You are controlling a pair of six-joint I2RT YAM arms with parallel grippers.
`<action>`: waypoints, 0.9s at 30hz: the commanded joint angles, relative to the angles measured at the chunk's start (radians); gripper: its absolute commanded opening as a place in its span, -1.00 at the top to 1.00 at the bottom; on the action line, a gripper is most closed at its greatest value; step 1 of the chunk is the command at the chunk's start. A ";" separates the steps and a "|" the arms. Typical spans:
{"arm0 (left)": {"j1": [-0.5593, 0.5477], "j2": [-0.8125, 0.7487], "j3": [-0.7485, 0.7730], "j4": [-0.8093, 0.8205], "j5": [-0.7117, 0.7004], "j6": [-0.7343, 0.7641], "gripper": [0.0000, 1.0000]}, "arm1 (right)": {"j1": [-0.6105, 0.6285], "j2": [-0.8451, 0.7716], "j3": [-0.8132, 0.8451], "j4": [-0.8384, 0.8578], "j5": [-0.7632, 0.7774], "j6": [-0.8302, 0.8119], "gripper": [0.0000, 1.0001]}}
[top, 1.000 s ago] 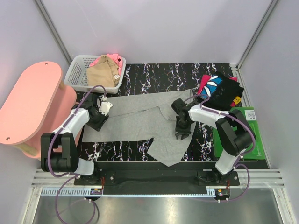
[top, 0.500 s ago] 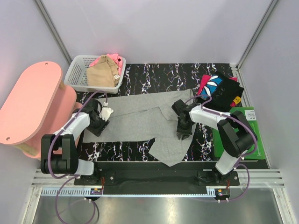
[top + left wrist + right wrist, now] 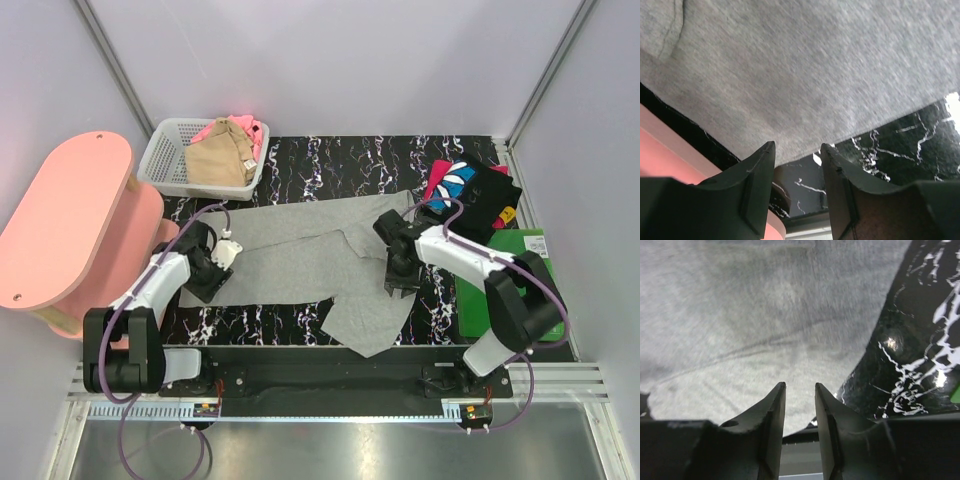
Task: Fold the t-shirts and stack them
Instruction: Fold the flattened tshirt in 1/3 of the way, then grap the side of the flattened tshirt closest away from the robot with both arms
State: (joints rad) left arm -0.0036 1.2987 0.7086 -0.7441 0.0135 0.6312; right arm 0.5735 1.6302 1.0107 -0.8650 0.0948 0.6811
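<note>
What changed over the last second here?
The left pincer slid toward the near edge over the grey t-shirt; the right pincer edged rightward, the shirt's near flap shifting slightly with it. No grasp or release shows. Black t-shirt and basket stayed put.

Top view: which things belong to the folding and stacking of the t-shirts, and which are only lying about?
For the job: grey t-shirt, tan t-shirt, pink t-shirt, black printed t-shirt.
Only lying about: white basket, green board, pink side table.

Left arm (image 3: 160, 280), right arm (image 3: 455, 250): white links, black joints, purple cables, black jaws.
</note>
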 commanded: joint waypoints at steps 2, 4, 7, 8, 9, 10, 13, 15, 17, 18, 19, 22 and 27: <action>0.002 -0.094 0.003 -0.100 0.034 0.021 0.03 | 0.011 -0.151 0.034 -0.081 0.030 -0.026 0.21; 0.004 -0.114 -0.009 -0.110 0.040 0.018 0.02 | 0.026 -0.202 0.002 -0.083 0.020 -0.017 0.17; 0.002 -0.095 -0.029 -0.115 0.036 0.018 -0.01 | 0.051 -0.256 -0.056 -0.080 -0.016 0.024 0.16; 0.002 -0.087 -0.031 -0.115 0.037 0.016 -0.01 | 0.058 -0.265 -0.070 -0.078 -0.023 0.035 0.15; 0.002 -0.066 -0.034 -0.115 0.043 0.015 -0.01 | 0.069 -0.280 -0.084 -0.077 -0.026 0.058 0.14; 0.004 -0.056 -0.034 -0.112 0.049 0.016 -0.02 | 0.078 -0.286 -0.112 -0.072 -0.032 0.067 0.11; 0.002 -0.013 -0.031 -0.095 0.066 0.013 -0.04 | 0.094 -0.294 -0.155 -0.048 -0.043 0.095 0.08; 0.002 0.019 -0.026 -0.080 0.060 0.012 -0.04 | 0.103 -0.302 -0.165 -0.034 -0.050 0.110 0.08; 0.002 0.040 -0.021 -0.055 0.049 0.013 -0.05 | 0.106 -0.300 -0.170 -0.019 -0.052 0.115 0.08; 0.002 0.063 -0.014 -0.052 0.043 0.012 -0.05 | 0.109 -0.299 -0.170 -0.016 -0.053 0.115 0.07; 0.002 0.073 -0.011 -0.048 0.043 0.013 -0.06 | 0.111 -0.296 -0.172 -0.009 -0.055 0.115 0.07; 0.004 0.117 -0.001 -0.029 0.034 0.010 -0.06 | 0.114 -0.288 -0.181 -0.002 -0.059 0.104 0.06; 0.004 0.175 0.017 -0.006 0.042 -0.004 -0.03 | 0.118 -0.323 -0.211 0.000 -0.066 0.115 0.06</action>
State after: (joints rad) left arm -0.0036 1.4174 0.7113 -0.8246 0.0257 0.6315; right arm 0.6807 1.3548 0.8200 -0.8776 0.0410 0.7719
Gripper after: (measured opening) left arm 0.523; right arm 0.470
